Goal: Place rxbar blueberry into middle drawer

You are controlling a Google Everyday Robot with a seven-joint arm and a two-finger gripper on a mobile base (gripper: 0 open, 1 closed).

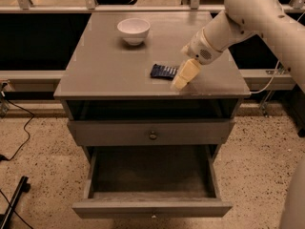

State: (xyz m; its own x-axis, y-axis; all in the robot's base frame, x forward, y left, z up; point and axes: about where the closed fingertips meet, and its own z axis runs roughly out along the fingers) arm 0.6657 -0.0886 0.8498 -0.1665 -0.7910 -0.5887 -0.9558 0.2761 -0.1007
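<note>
The rxbar blueberry (163,71), a flat dark blue bar with white stripes, lies on the grey cabinet top (105,66), right of centre near the front. My gripper (184,76), cream-coloured, hangs tilted from the white arm that comes in from the upper right. It sits at the bar's right end, low over the top, with its tip near the front edge; I cannot tell whether it touches the bar. The middle drawer (152,208), the lower of the two, is pulled out and open. Its inside shows nothing in it.
A white bowl (133,30) stands at the back of the cabinet top. The upper drawer (119,133) with a round brass knob is shut, with a dark open slot above it. Cables and a black bar lie on the speckled floor at the left.
</note>
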